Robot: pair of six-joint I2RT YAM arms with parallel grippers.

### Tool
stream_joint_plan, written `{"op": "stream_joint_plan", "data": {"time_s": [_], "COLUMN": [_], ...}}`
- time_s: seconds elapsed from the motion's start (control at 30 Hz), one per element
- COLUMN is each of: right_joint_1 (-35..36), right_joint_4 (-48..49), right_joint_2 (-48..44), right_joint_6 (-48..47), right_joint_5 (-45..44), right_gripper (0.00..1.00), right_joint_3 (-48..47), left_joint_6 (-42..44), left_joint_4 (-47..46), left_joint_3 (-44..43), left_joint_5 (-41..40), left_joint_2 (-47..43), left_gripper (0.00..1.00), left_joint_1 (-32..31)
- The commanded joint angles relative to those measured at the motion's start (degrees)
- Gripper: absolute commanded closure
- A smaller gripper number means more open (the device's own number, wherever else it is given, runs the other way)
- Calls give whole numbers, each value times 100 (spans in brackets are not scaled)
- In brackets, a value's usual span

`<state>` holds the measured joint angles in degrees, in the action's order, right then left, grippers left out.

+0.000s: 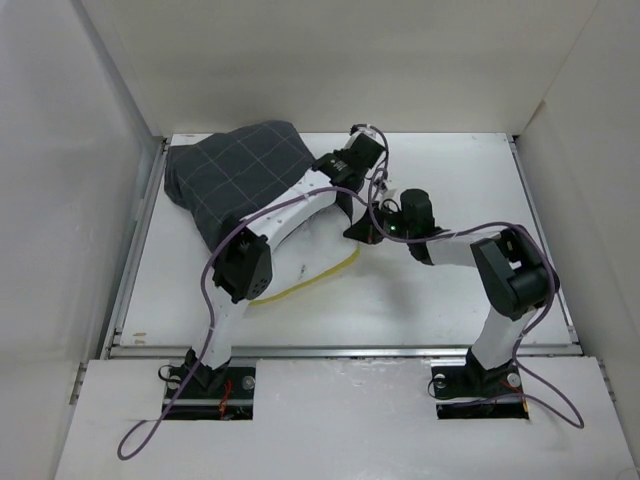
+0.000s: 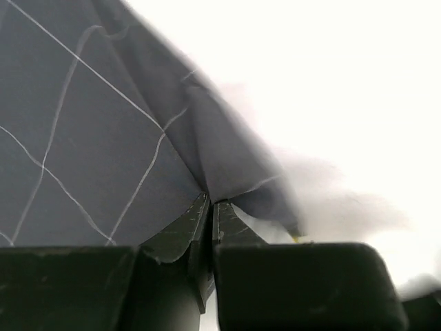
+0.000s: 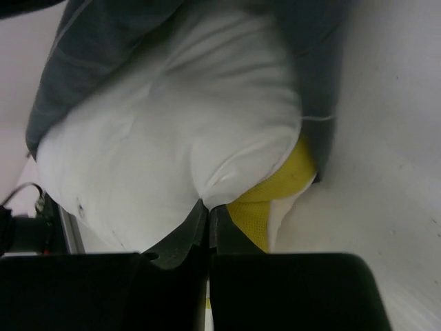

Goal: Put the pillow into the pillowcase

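The pillowcase [image 1: 238, 180] lies bunched at the table's far left, dark grey with pale grid lines. The white pillow [image 1: 315, 252] with its yellow edge sticks out of the pillowcase's opening toward the table's middle, partly under the left arm. My left gripper [image 1: 328, 166] is shut on a fold of the pillowcase [image 2: 89, 138] at its opening; the fingertips [image 2: 200, 207] pinch the cloth. My right gripper [image 1: 355, 233] is shut on a pinch of the pillow [image 3: 172, 138] beside its yellow edge [image 3: 275, 189]. The pillowcase [image 3: 324, 69] wraps the pillow's far part.
The white table [image 1: 460, 180] is boxed in by white walls on the left, back and right. A metal rail [image 1: 340, 350] runs along its near edge. Both arms cross over the table's middle, and a purple cable [image 1: 215, 270] loops beside the left arm.
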<state>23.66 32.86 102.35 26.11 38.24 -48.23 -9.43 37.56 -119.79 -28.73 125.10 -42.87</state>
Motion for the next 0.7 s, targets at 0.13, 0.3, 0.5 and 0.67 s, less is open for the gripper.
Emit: {"op": "stream_joint_plan", "data": {"time_s": [0.13,0.3,0.5,0.67], "right_joint_1": [218,218,288,359], "right_joint_4": [1976,3358,2455,1443], "right_joint_2": [-706,-1111,-1410,-936], "right_joint_6": [1439,1976,1723,1476], "right_joint_5": [-1975,-3040,-4454,-4669], "right_gripper": [100,100,100,100], "right_joint_3": [-144,402,525,323], "left_joint_6": [3,-550,-1464,-1324], "left_joint_4": [-180,-232,-300,-768], "left_joint_3": [437,1465,2925,3154], "left_joint_5": [869,1501,1861,2347], "left_joint_2": [-1716,-2322,-2868,-3114], "left_gripper": [100,100,100,100], "left_joint_1": [-1133,-1592,-1733,-1733]}}
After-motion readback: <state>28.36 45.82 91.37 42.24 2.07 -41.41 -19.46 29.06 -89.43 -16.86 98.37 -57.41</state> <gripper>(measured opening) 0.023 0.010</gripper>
